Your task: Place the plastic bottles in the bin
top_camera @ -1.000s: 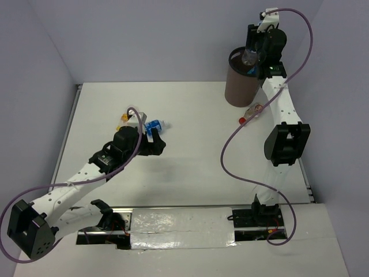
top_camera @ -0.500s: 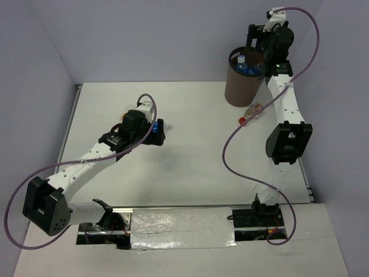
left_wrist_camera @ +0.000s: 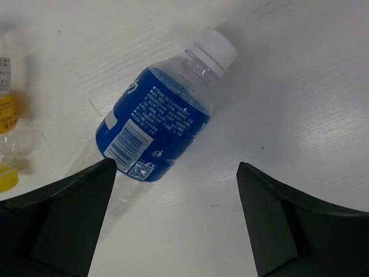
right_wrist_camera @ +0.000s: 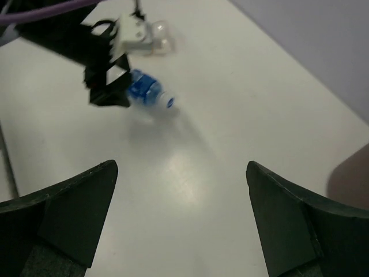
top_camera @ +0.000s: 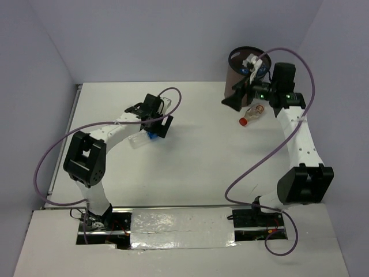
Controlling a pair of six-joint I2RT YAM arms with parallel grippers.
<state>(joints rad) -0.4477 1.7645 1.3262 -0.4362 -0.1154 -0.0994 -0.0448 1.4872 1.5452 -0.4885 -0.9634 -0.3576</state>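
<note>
A blue-labelled plastic bottle with a white cap lies on its side on the white table. My left gripper hangs open just over it, its jaws wide apart and the bottle's clear base near the left finger. A yellow-capped bottle lies at that view's left edge. From above, the left gripper covers the blue bottle. The brown bin stands at the back right, with a bit of blue inside. My right gripper is open and empty in front of it. A red-capped bottle lies beside the bin.
The right wrist view looks across the table at the left gripper, the blue bottle and the bin's edge. A purple cable loops from each arm. Grey walls close in the table at the back and sides.
The right gripper opened over the bin, dropped its bottle in, then swung down to the bin's front left. The left arm reached farther back over the blue bottle.
</note>
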